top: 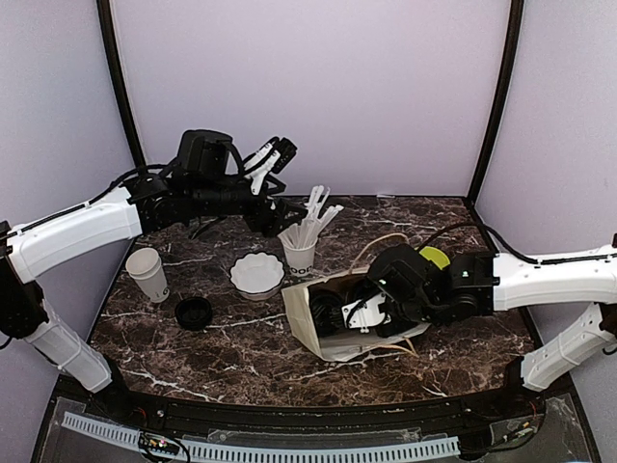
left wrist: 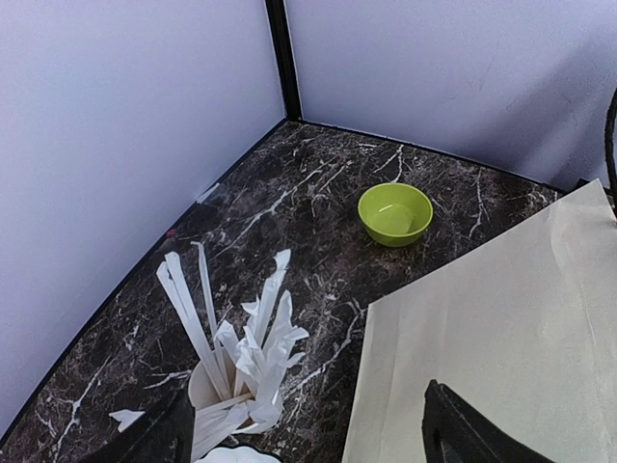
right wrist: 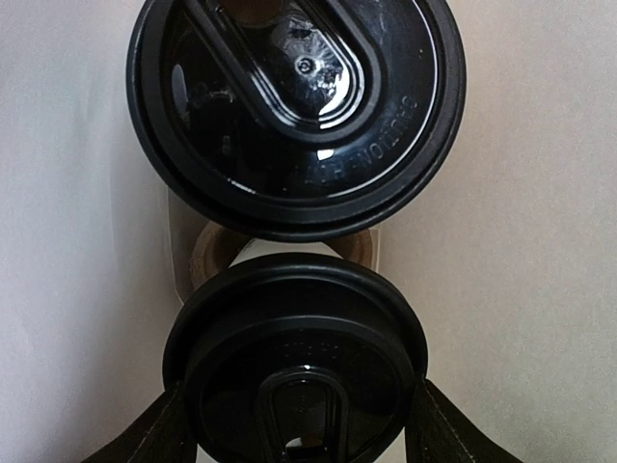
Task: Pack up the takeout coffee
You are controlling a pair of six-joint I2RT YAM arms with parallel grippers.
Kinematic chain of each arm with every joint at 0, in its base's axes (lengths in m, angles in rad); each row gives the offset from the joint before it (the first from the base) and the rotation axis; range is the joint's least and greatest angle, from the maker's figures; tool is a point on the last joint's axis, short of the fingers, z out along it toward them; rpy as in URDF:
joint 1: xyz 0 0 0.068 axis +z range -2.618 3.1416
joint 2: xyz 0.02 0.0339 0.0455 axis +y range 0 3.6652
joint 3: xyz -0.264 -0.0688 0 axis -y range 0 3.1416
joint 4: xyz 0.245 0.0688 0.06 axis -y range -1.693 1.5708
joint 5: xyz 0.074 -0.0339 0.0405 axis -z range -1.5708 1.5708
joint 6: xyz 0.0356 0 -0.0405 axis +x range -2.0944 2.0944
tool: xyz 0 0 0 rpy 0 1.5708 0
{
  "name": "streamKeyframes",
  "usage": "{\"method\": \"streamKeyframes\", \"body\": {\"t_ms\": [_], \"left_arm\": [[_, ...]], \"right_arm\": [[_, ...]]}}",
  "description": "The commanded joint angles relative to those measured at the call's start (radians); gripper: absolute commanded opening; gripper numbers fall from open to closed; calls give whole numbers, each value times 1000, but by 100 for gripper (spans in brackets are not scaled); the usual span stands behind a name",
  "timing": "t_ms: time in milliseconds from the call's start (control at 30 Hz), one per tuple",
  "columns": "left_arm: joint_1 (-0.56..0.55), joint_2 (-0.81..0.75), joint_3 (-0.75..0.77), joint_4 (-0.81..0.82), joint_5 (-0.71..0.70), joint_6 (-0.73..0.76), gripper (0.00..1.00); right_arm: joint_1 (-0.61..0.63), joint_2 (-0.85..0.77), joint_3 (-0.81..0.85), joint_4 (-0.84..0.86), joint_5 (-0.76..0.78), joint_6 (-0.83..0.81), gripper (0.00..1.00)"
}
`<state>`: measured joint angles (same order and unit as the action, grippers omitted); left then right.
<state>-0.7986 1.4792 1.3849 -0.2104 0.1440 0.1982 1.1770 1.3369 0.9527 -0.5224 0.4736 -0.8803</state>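
Two takeout coffee cups with black lids lie inside a pale paper bag that rests on its side. In the right wrist view the nearer lid sits between my right gripper's fingers, which press on the cup from both sides. The farther lid lies just beyond it, deeper in the bag. From above, my right gripper reaches into the bag's mouth. My left gripper hangs open and empty, raised at the back left; its fingertips frame the cup of straws.
A lidless white paper cup stands at the left with a loose black lid beside it. A white scalloped bowl and a cup of straws stand mid-table. A green bowl sits behind the bag.
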Motion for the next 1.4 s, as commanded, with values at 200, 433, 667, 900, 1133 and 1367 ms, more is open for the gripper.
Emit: {"method": "streamKeyframes", "body": {"t_ms": [200,433,667,900,1133,1367], "left_arm": [[25,-4,-16,12,16,4,84],[34,-17,-31,13,-1,10,84],[41,-30,-43,13,-12,11,84],[59,-53,-51,27,-32,10,84],[70,-63,-59,34,-32,3,84],[75,-63,-61,33,-29,5,84]], "right_arm": [[-77,113,164,-180,-165,71,37],[-172,254,336,-328,-310,101,37],[-254,397,527,-501,-460,105,35],[-310,490,635,-673,-645,65,33],[-323,549,639,-659,-653,74,33],[-372,641,587,-558,-592,114,33]]}}
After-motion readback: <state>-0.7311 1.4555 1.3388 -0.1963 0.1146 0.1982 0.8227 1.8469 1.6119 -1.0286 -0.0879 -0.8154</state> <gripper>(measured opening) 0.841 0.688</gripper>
